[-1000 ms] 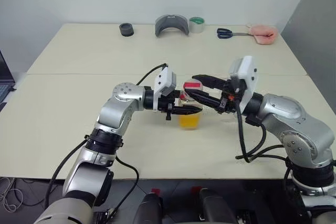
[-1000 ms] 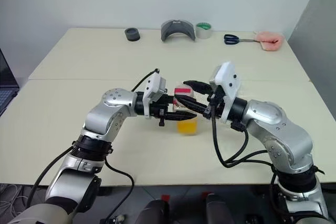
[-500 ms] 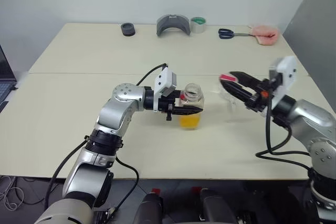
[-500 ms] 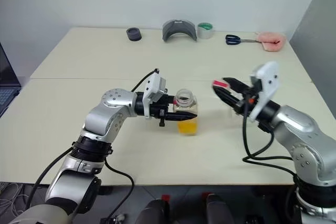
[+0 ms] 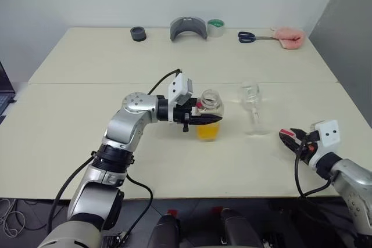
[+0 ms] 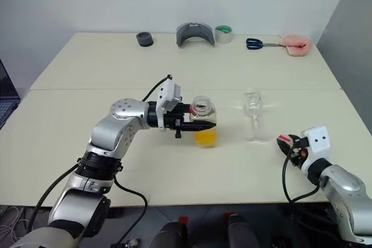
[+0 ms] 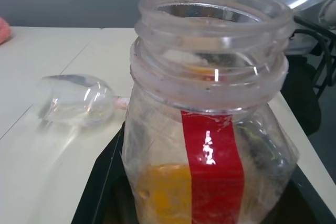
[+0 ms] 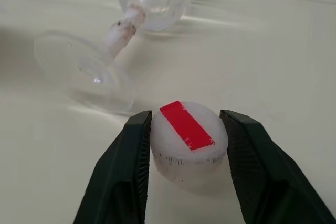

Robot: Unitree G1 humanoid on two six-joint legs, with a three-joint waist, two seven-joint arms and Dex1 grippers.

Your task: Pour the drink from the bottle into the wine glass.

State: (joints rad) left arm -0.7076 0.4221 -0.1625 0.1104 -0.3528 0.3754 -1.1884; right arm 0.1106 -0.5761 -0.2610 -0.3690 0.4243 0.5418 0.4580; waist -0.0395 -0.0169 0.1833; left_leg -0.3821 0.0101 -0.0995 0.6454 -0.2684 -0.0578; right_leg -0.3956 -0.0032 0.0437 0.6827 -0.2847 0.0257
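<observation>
The bottle (image 5: 209, 108) stands uncapped at the table's middle, with a red strip (image 7: 212, 156) down its side. The orange drink (image 5: 208, 132) fills its lower part. My left gripper (image 5: 204, 120) is shut on the bottle's body from the left. The wine glass (image 5: 251, 101) lies empty on its side just right of the bottle, apart from it. Low over the table's front right, my right gripper (image 5: 289, 137) is shut on the white cap (image 8: 189, 145), which has red tape on top. Both fingers (image 8: 126, 166) press the cap's sides, short of the glass's foot (image 8: 84, 72).
Along the far edge lie a black roll (image 5: 138, 33), a grey curved piece (image 5: 189, 27), a green tape roll (image 5: 215, 27), scissors (image 5: 251, 37) and a pink object (image 5: 289, 37). A laptop (image 5: 2, 88) shows at the left edge.
My right gripper has taken the cap off the bottle and swung right and down toward the table's front right. The left gripper and bottle have stayed put.
</observation>
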